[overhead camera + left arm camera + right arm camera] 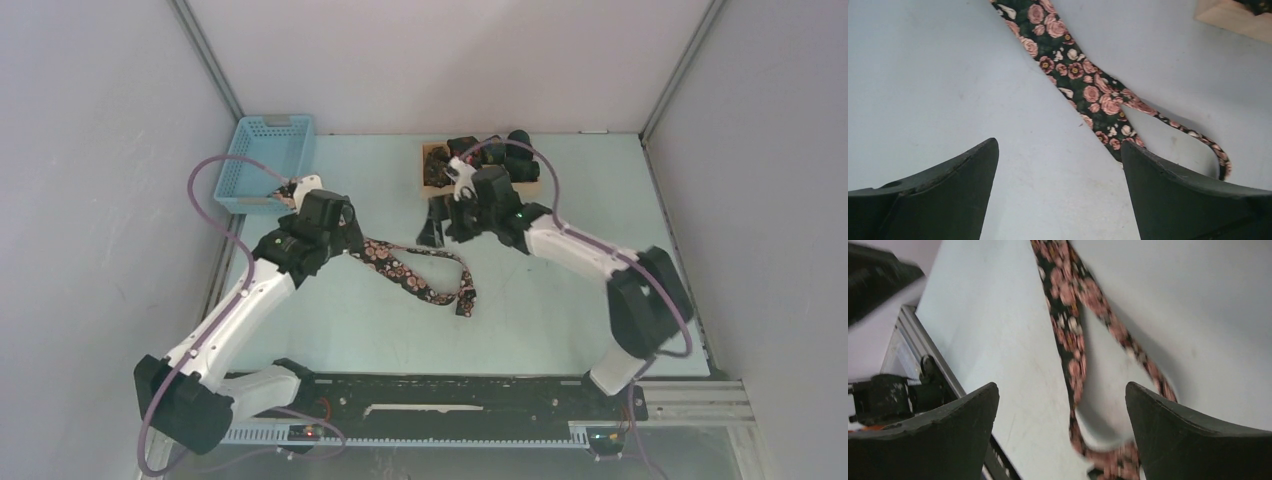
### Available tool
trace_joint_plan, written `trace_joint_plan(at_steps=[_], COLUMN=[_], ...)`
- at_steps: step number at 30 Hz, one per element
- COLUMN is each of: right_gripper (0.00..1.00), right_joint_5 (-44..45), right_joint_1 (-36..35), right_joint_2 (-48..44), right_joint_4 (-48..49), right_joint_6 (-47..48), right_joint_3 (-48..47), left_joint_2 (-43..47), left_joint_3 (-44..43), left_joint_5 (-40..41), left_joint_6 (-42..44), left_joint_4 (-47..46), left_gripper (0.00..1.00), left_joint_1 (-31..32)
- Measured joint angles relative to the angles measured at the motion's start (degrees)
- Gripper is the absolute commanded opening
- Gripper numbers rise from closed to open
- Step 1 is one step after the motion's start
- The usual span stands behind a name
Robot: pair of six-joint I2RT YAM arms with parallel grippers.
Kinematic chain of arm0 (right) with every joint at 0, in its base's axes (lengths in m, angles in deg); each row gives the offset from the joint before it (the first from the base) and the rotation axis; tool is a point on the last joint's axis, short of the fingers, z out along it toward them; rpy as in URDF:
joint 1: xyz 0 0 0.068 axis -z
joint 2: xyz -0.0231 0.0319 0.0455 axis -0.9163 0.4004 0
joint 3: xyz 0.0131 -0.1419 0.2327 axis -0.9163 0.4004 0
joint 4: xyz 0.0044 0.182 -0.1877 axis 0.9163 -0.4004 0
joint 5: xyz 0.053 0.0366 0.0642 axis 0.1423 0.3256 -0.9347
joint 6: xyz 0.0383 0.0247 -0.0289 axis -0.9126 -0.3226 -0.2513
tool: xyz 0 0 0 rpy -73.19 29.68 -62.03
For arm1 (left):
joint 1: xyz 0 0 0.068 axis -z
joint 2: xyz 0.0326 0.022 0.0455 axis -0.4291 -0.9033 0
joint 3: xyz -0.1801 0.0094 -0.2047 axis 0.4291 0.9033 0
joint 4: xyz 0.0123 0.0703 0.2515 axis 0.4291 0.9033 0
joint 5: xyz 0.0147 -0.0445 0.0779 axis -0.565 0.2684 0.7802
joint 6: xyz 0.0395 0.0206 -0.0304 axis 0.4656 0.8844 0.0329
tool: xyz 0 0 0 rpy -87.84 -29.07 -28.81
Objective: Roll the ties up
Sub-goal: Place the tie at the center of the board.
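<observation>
As both wrist views show, neither gripper has hold of anything. The left gripper (1058,150) stands with its fingers (948,190) spread wide and only bare table (923,75) between them. The tie (1083,90) crosses that view from 12 o'clock down to 4 o'clock, where the right-hand finger covers its edge; whether they touch cannot be told. The right gripper (1060,390) is likewise spread wide and grips nothing; the tie's narrow looped end shows beyond its fingers, blurred. From the top camera the tie lies unrolled near the middle of the table, running from beneath the left wrist towards 4 o'clock, with a narrow loop at that end. A wooden box (433,168) sits at 12 o'clock on the table, with dark patterned fabric inside, partly hidden by the right arm. A blue basket (268,160) sits at 10 o'clock, just beyond the left wrist.
</observation>
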Motion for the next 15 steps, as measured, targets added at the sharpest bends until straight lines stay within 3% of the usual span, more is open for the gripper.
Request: trace_joint_plan(at_steps=[3, 7, 11, 15], right_gripper=[1.0, 1.0, 1.0, 1.0], right_joint_5=[-4.26, -9.68, -12.39, -12.48], right_joint_1=[-0.39, -0.42, -1.09, -2.67], right_joint_2=[9.88, 23.02, 38.99, 49.13], right_joint_4=[3.58, 8.35, 7.26, 4.04], right_joint_6=[2.12, 2.4, 0.94, -0.44], right_joint_3=[-9.2, -20.98, -39.43, -54.38], left_joint_2=[-0.44, 5.29, 14.8, 22.51], left_joint_3=[-0.83, -0.07, 4.04, 9.66], left_joint_5=[0.87, 0.85, 0.85, 0.59], left_joint_6=[0.94, 2.99, 3.93, 2.89], left_joint_4=[2.1, 4.92, 7.04, 7.93], left_gripper=[0.99, 0.98, 0.98, 0.94], left_joint_1=[-1.31, -4.09, -5.03, -5.55])
